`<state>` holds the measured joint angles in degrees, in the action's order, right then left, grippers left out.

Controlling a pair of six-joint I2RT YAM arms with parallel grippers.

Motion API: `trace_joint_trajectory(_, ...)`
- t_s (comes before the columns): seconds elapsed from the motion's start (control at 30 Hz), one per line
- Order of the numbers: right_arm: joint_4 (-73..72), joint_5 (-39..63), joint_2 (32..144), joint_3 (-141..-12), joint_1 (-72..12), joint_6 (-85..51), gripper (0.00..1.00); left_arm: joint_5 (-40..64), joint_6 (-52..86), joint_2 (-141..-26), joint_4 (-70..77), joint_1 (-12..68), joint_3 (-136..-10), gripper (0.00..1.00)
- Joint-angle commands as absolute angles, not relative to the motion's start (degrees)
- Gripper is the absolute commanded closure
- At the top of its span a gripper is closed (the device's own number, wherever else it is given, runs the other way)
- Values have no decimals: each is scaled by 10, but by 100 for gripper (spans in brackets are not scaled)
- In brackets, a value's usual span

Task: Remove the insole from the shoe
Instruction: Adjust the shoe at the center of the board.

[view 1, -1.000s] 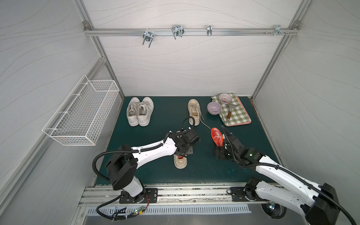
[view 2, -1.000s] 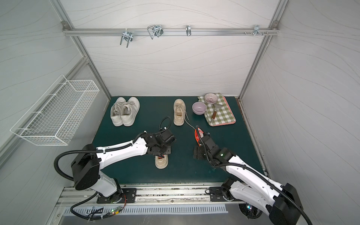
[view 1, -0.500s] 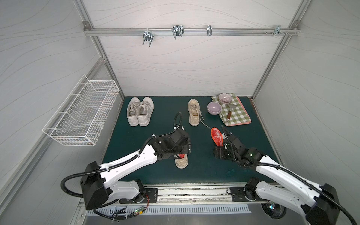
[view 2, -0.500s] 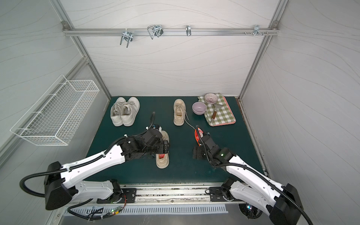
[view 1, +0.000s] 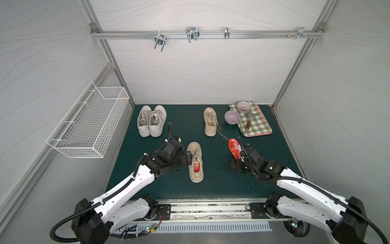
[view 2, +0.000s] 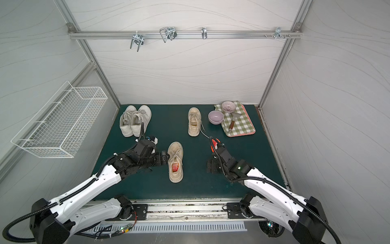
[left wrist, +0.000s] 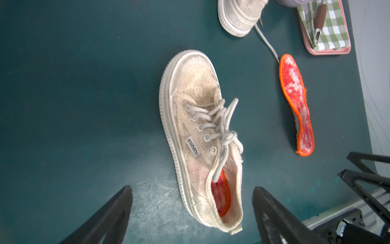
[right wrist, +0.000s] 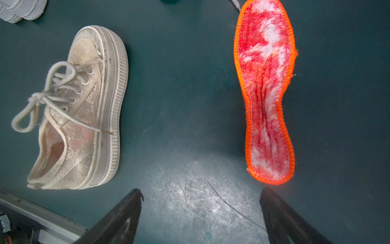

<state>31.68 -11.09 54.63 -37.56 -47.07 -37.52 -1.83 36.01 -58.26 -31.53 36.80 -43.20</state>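
A beige lace-up shoe [view 1: 195, 161] [view 2: 175, 161] lies near the front middle of the green mat. A red insole [view 1: 196, 167] [left wrist: 220, 197] with an orange edge sits inside it, showing at the heel opening. A second, matching insole [view 1: 233, 147] [right wrist: 267, 90] lies loose on the mat to the right. My left gripper [view 1: 188, 158] [left wrist: 191, 191] is open beside the shoe's left side, and nothing lies between its fingers. My right gripper [view 1: 236, 166] [right wrist: 201, 191] is open over bare mat, just short of the loose insole's heel.
A pair of white sneakers [view 1: 150, 121] stands at the back left. Another beige shoe [view 1: 210, 121] stands at the back middle, its lace trailing toward the loose insole. A pink tray [view 1: 259, 134] with a checked cloth, two bowls and a spatula is at the back right. A wire basket [view 1: 88, 122] hangs on the left wall.
My left gripper has opened wide and drawn back from over the shoe to its left side. The right arm and the loose insole have not moved.
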Motion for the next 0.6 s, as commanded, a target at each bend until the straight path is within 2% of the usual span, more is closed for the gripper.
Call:
trace_joint_trajectory(0.0, 302, -108, 561, -390, -481, -372, 10, 42, 372, -598, -249, 365, -407, 11)
trace_joint_trajectory(0.37, 272, -112, 602, -403, -508, -369, 11, 79, 369, -651, -183, 366, -359, 26)
trace_joint_trajectory(0.57, 267, -109, 608, -405, -515, -368, 13, 72, 361, -706, -156, 366, -366, 40)
